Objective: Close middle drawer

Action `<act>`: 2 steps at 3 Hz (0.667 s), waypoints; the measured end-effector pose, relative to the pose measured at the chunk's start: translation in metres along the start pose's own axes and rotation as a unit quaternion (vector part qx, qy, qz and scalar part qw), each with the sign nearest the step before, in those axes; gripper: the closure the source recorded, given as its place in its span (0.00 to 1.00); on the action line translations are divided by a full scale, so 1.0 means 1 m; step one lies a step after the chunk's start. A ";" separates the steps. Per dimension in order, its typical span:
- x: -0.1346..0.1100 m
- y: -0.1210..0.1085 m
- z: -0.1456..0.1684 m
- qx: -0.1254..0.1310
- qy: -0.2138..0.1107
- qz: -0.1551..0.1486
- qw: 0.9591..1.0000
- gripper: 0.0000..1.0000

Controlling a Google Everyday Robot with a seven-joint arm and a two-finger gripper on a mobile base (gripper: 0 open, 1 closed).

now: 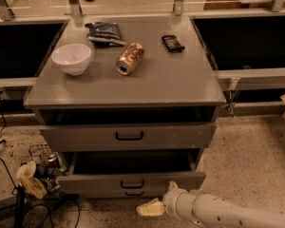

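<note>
The middle drawer [99, 183] is pulled out of the grey cabinet. Its plain grey front carries a small black bar handle [132, 184], and its dark tray [133, 161] stands open behind it. My gripper [151, 207], cream-tipped on a white arm [218, 213] that enters from the lower right, is low in front of the drawer. It sits just below and to the right of the handle and points left. It holds nothing that I can see.
The taller top drawer front [85, 137] sits above, slightly out. The thin lowest front [104, 192] is under the middle one. On the cabinet top are a white bowl [71, 58], a tipped can [129, 59], a dark bag [104, 33] and a small black object [173, 43]. Cables and clutter [35, 177] lie at lower left.
</note>
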State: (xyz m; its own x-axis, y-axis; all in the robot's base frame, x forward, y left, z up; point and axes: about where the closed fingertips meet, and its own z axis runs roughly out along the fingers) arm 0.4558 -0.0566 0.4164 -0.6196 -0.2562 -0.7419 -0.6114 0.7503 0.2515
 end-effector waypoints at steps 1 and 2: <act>0.000 0.000 0.000 0.000 0.000 0.000 1.000 0.18; 0.000 0.000 0.000 0.000 0.000 0.000 1.000 0.42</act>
State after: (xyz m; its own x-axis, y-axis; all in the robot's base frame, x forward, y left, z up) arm 0.4558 -0.0566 0.4164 -0.6196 -0.2562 -0.7419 -0.6115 0.7502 0.2515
